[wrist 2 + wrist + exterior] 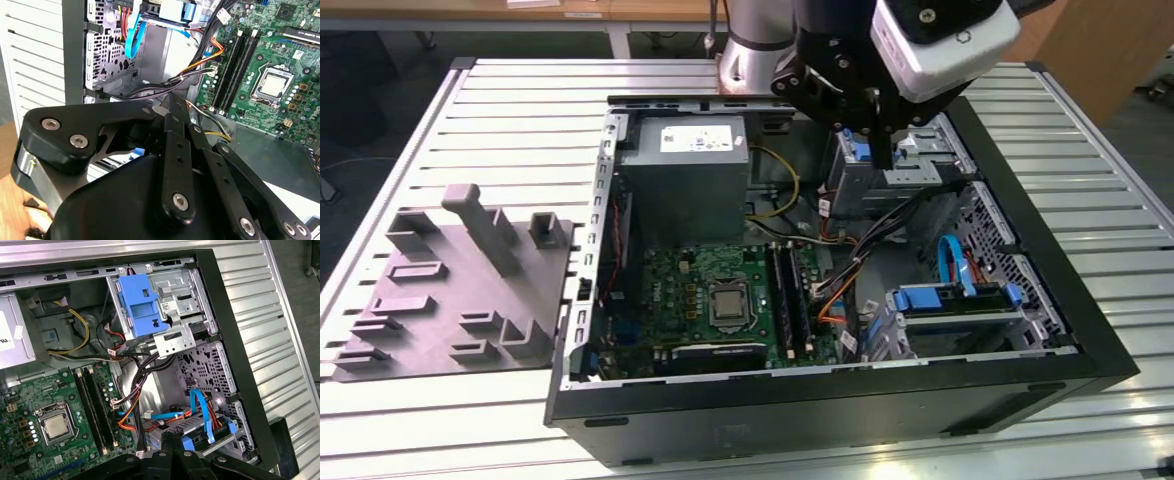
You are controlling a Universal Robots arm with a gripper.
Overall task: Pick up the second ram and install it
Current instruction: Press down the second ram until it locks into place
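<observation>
**Hovering over the drive cage, fingers drawn together**

In the exterior view my gripper [891, 140] hangs at the upper centre of the frame, above the back corner of the open computer case [854, 405]. It sits just over the metal drive cage [907, 165] and its blue bracket [851, 145]. In both wrist views my fingertips [174, 440] meet at a narrow point, pressed together, and I see no stick between them [169, 105].

The ram slots [787, 292] are two long black strips standing side by side on the green motherboard [680, 290]. They lie in the lower middle of the exterior view, just to that view's right of the square CPU socket [724, 300]. Both wrist views show them as a parallel pair [235, 67] beside the socket [55, 426], well apart from my fingers. Whether a stick is seated in either slot [95, 410] I cannot tell.

A bundle of black, orange and yellow wires [132, 405] runs between the slots and the drive bays. A blue ribbon cable [958, 265] loops down at the exterior view's right, toward a lower drive tray [954, 300]. The grey power supply [683, 175] fills the case's upper left corner.

Outside the case, at the exterior view's left, a grey moulded fixture [454, 300] rests on the slatted metal table [520, 110].
</observation>
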